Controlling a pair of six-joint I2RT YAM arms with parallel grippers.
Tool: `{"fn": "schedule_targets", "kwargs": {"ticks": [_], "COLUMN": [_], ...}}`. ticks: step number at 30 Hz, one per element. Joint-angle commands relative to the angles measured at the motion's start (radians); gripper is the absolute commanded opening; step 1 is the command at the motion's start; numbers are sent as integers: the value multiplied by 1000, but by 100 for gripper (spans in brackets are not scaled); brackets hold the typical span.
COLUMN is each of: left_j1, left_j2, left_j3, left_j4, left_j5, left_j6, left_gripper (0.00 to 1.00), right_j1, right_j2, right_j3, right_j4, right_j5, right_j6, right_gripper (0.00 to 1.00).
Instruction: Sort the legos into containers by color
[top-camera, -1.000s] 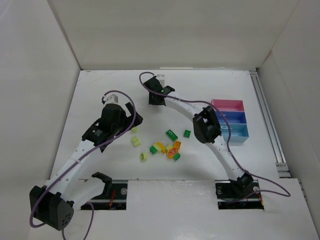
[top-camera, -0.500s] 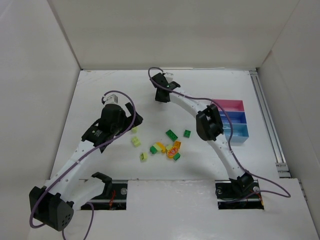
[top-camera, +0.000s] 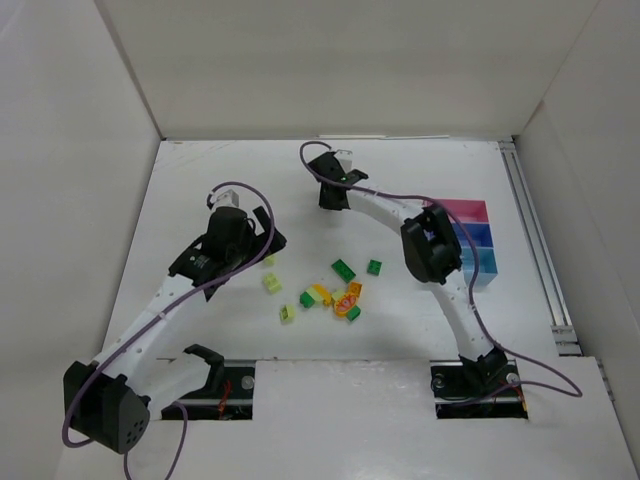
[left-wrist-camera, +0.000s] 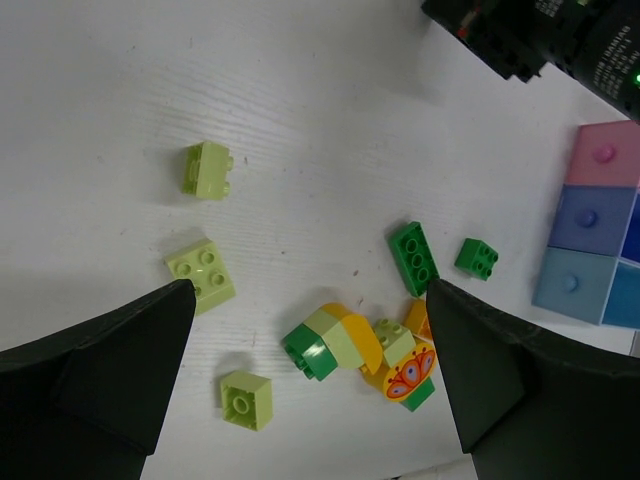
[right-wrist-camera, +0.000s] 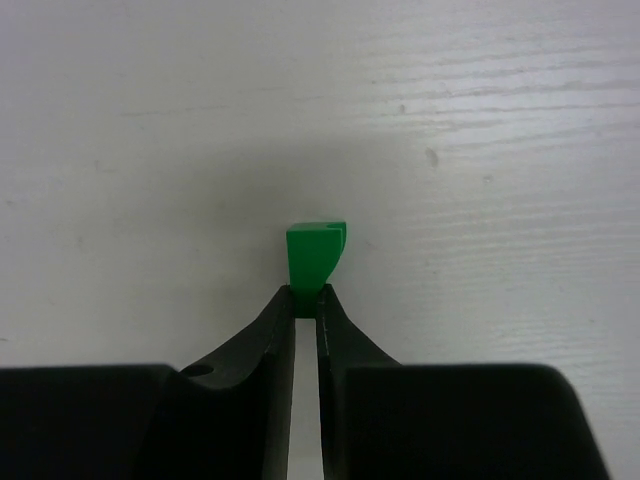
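Loose legos lie mid-table: dark green ones (top-camera: 343, 269) (top-camera: 373, 267), pale yellow-green ones (top-camera: 272, 283) (top-camera: 286, 314), and an orange-yellow clump (top-camera: 348, 300) with a butterfly piece (left-wrist-camera: 410, 372). The containers sit in a row at the right: pink (top-camera: 462, 210), dark blue (top-camera: 478, 235), light blue (top-camera: 482, 262). My left gripper (left-wrist-camera: 308, 300) hangs open above the pile, holding nothing. At the back of the table my right gripper (top-camera: 333, 192) (right-wrist-camera: 307, 293) is shut on a small dark green lego (right-wrist-camera: 315, 250), which sticks out past its fingertips.
White walls enclose the table on three sides. A metal rail (top-camera: 535, 240) runs along the right edge beyond the containers. The right arm's elbow (top-camera: 430, 250) overhangs the containers' left side.
My right gripper has closed on the green lego and shifted right along the back of the table. The left arm has barely moved and stays open.
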Motion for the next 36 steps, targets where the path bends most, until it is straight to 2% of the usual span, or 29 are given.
{"fn": "schedule_targets", "kwargs": {"ticks": [1,3,8,14,18,26,31,36], "left_j1": [3,3,3,13,13,13,13,13], "left_j2": [9,20,44,55,55,75,84,84], "left_j3": [24,24,24,15,-5,-25,-25,-47], "left_j4": [-16,-6,-8,13,32,50,61,61], "left_j5": [-13,-13,-13,-24,-24,-42,-32,-32], "left_j6": [12,12,12,-11,-11,-22,-22,-42], "left_gripper": [100,100,100,100,100,100,100,100], "right_j1": [-6,-6,-6,-132,-245,-404,-483,-504], "right_j2": [-157,-242,-569,-788,-891,-950,-867,-790], "right_j3": [-84,-158,-511,-761,-835,-905,-844,-801], "right_j4": [48,106,296,306,260,247,238,179], "right_j5": [79,88,89,36,27,24,-5,16], "right_j6": [-118,-175,-298,-344,-364,-375,-405,-387], "right_gripper": [0,0,0,0,0,0,0,2]}}
